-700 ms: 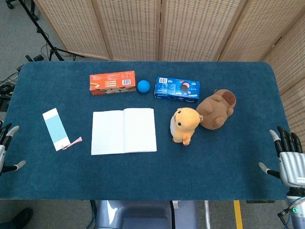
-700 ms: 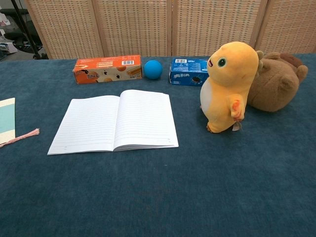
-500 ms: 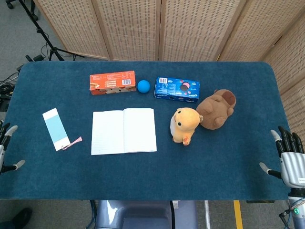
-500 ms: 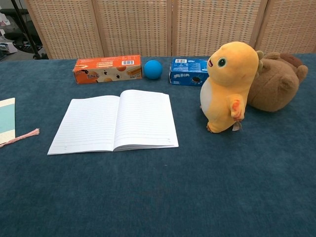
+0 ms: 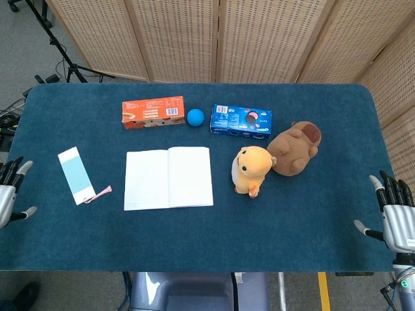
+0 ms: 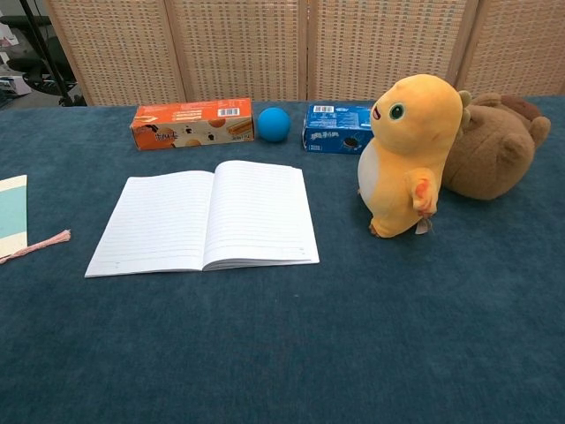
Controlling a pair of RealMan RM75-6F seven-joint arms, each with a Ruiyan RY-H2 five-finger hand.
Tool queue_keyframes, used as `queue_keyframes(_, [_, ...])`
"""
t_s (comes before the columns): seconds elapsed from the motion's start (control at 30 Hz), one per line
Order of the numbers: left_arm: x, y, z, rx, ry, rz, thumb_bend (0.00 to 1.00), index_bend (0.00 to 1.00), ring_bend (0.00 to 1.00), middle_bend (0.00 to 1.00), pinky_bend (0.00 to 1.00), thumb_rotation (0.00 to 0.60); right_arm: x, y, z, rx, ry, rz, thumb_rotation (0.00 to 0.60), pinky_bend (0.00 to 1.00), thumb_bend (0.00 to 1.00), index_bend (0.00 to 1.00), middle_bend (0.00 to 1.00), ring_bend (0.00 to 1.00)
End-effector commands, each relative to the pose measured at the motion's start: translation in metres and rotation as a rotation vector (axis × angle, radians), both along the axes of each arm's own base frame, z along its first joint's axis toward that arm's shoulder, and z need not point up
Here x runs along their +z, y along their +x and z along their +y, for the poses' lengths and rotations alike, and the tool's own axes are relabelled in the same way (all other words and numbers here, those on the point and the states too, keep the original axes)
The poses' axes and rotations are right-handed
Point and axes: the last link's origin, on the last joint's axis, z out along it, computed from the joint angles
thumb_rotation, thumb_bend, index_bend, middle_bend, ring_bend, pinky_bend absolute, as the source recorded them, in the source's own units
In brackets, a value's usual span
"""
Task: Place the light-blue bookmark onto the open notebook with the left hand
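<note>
Altogether the blue counter [image 5: 194, 246] carries seven things: one light-blue bookmark [image 5: 76, 175], one open notebook [image 5: 168, 177], two boxes, one ball and two soft toys. The bookmark lies flat toward the counter's left side, a pink tassel [image 5: 98, 194] trailing from its near end toward the notebook, with a strip of bare cloth between the two; in the chest view only its right edge shows at the picture's left border. The notebook lies open and flat near the middle, both pages bare. Along the far side stand the orange box [image 5: 154, 113], the blue ball [image 5: 195, 117] just beside it, and the blue biscuit box [image 5: 240, 121] a little further right. The yellow plush [image 5: 250, 170] stands upright right of the notebook, apart from it, and the brown plush [image 5: 294, 148] lies against its far right side. The left hand [image 5: 9, 194] sits at the counter's left edge, well left of the bookmark, fingers [image 5: 23, 168] apart and holding nothing. The right hand [image 5: 393, 217] sits at the right edge near the front corner, its fingers likewise spread and empty. The whole near strip of the counter, from one hand to the other, is open cloth.
</note>
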Motion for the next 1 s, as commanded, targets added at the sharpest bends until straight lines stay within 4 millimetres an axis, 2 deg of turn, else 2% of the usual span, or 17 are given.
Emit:
queue_keyframes(0.03, [-0.022,-0.011,0.050,-0.108,-0.207,0.242,0.12,0.00,0.00,0.00,0.00,0.600,-0.003,0.000,-0.001,-0.007,0.003,0.006,0.600,0.00,0.00,0.00,0.00,0.00])
queue_keyframes(0.13, [-0.028,-0.016,0.065,-0.158,-0.247,0.352,0.12,0.00,0.00,0.00,0.00,0.600,-0.006,0.001,-0.003,-0.017,0.008,0.011,0.600,0.00,0.00,0.00,0.00,0.00])
queue_keyframes(0.3, [-0.038,-0.020,0.081,-0.170,-0.324,0.421,0.12,0.00,0.00,0.00,0.00,0.600,-0.009,-0.001,-0.005,-0.032,0.012,0.023,0.600,0.00,0.00,0.00,0.00,0.00])
queue_keyframes(0.63, [-0.068,-0.019,0.098,-0.182,-0.421,0.457,0.15,0.00,0.00,0.00,0.00,0.600,-0.012,-0.003,-0.010,-0.050,0.022,0.029,0.600,0.00,0.00,0.00,0.00,0.00])
queue_keyframes(1.0, [-0.076,-0.009,0.115,-0.197,-0.404,0.507,0.18,0.00,0.00,0.00,0.00,0.600,-0.010,-0.005,-0.011,-0.060,0.018,0.022,0.600,0.00,0.00,0.00,0.00,0.00])
